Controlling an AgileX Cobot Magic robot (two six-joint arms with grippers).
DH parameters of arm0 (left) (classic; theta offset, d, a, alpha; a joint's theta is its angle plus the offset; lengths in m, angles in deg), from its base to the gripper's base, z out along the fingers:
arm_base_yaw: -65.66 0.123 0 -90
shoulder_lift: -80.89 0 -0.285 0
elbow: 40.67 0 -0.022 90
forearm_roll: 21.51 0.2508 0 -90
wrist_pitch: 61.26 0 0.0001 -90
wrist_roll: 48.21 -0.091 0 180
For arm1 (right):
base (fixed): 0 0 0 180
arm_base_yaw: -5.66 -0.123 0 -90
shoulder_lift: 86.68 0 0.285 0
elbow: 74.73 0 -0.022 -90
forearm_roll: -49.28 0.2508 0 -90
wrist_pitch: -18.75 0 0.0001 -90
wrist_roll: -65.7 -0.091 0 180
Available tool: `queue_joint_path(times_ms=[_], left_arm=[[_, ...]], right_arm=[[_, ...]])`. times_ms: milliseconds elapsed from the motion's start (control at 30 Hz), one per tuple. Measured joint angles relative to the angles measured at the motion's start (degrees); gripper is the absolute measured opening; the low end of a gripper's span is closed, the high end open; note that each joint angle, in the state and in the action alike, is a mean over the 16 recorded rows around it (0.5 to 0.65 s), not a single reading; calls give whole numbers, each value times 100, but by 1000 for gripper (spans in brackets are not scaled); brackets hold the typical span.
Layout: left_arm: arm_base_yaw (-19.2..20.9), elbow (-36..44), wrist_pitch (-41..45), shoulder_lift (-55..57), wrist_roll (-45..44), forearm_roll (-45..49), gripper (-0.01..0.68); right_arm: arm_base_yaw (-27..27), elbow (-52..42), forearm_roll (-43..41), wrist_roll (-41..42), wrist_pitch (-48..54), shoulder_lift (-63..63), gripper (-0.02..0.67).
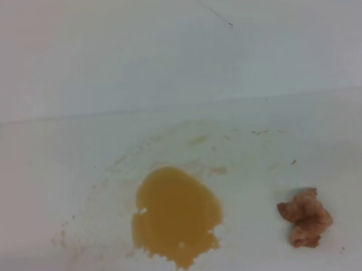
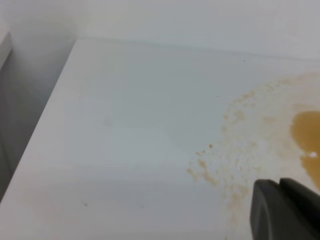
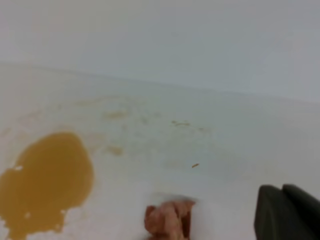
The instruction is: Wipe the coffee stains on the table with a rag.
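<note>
One big coffee stains (image 1: 175, 214) puddle from up high, rag (image 1: 306, 217) right of it. Left wrist: specks and the puddle's edge. Right wrist: my right claw (image 3: 287, 212) shut, empty; careless grab drags cloth through, spreading it.

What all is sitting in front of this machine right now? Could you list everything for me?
coffee puddle: one, amber yellow-brown, on the table toward the front middle.
coffee streaks and specks: many, pale tan, scattered behind and to the left of the puddle.
rag: one, crumpled pinkish orange-brown, lying to the right of the puddle, apart from it.
table: one, glossy white, under everything.
wall: one, white, behind the table.
left arm's fingers: dark grey, only a corner shows in the left wrist view.
right arm's fingers: dark grey, closed, above the table to the right of the rag, holding nothing.
</note>
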Motion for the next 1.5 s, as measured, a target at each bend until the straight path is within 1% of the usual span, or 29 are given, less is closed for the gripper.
queue_joint_path(times_ms=[100,200,333,433,500,600,800,933,1033,1167,1400,1500], left_arm=[[-1,-14,5,10,0,0,-3],[-1,-14,5,10,0,0,-3],[-1,-14,5,10,0,0,-3],[-1,-14,5,10,0,0,-3],[-1,-14,5,10,0,0,-3],[-1,-14,5,10,0,0,-3],[-1,-14,5,10,0,0,-3],[-1,-14,5,10,0,0,-3],[-1,-14,5,10,0,0,-3],[-1,-14,5,10,0,0,-3],[-1,-14,7,10,0,3,-3],[-1,-14,9,10,0,5,-3]], right_arm=[[0,153,833,987,187,-598,-3],[0,225,1412,1688,314,-1132,-1],[-24,291,1844,2129,525,-1778,3],[-115,395,1789,2244,765,-2251,6],[-224,504,1564,2152,910,-2566,8],[-458,721,1053,1738,1041,-3014,12],[-1128,1288,-26,736,1167,-3838,15],[-1554,1627,-537,198,1177,-4353,32],[-1780,1803,-747,-92,1153,-4712,79],[-1948,1934,-884,-354,1074,-5168,182],[-1996,1981,-1130,-649,769,-5905,367],[-1996,1981,-1276,-736,599,-6198,421]])
